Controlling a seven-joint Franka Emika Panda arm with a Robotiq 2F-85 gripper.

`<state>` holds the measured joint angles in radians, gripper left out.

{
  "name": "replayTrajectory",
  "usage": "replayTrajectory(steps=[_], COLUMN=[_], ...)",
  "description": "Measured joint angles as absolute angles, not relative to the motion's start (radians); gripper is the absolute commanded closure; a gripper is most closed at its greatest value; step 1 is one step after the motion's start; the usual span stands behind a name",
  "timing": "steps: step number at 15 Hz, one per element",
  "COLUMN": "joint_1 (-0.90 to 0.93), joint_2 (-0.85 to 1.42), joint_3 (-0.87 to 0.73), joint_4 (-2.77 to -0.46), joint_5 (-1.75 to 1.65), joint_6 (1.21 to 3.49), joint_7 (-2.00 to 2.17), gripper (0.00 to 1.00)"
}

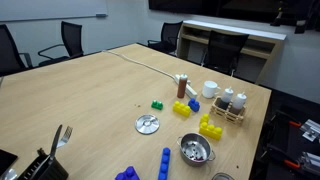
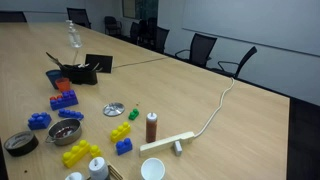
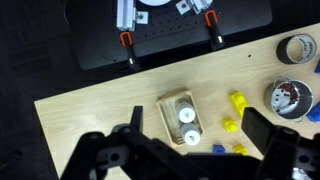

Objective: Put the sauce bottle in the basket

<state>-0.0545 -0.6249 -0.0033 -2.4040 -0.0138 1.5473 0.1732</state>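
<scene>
The sauce bottle [image 1: 181,87] stands upright on the wooden table, dark reddish-brown with a pale cap; it shows in both exterior views [image 2: 152,127]. It is out of sight in the wrist view. The basket [image 1: 233,115] is a low tan caddy near the table edge, holding two white shakers [image 1: 227,97]. In the wrist view the basket [image 3: 166,108] lies far below, between my fingers. My gripper [image 3: 196,115] is open and empty, high above the basket. The arm shows at the top right edge of the first exterior view, but not in the second.
A white cup [image 1: 210,89], yellow bricks [image 1: 210,127], blue bricks [image 1: 165,160], a green brick [image 1: 157,105], a silver disc [image 1: 147,124] and a metal bowl [image 1: 196,150] lie around. A power strip with a white cable [image 2: 167,142] lies beside the bottle. A black box [image 2: 80,70] stands farther off.
</scene>
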Motion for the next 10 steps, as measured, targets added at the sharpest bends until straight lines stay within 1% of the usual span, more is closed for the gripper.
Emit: replayTrajectory(steps=[3, 5, 10], joint_1=[-0.053, -0.043, 0.015], joint_2=[-0.624, -0.605, -0.437], joint_3=[-0.003, 0.005, 0.025], joint_4=[-2.404, -2.398, -2.342], joint_5=[-0.014, -0.014, -0.009], joint_6=[1.553, 1.604, 1.787], joint_7=[0.172, 0.168, 0.125], gripper=[0.0, 0.0, 0.0])
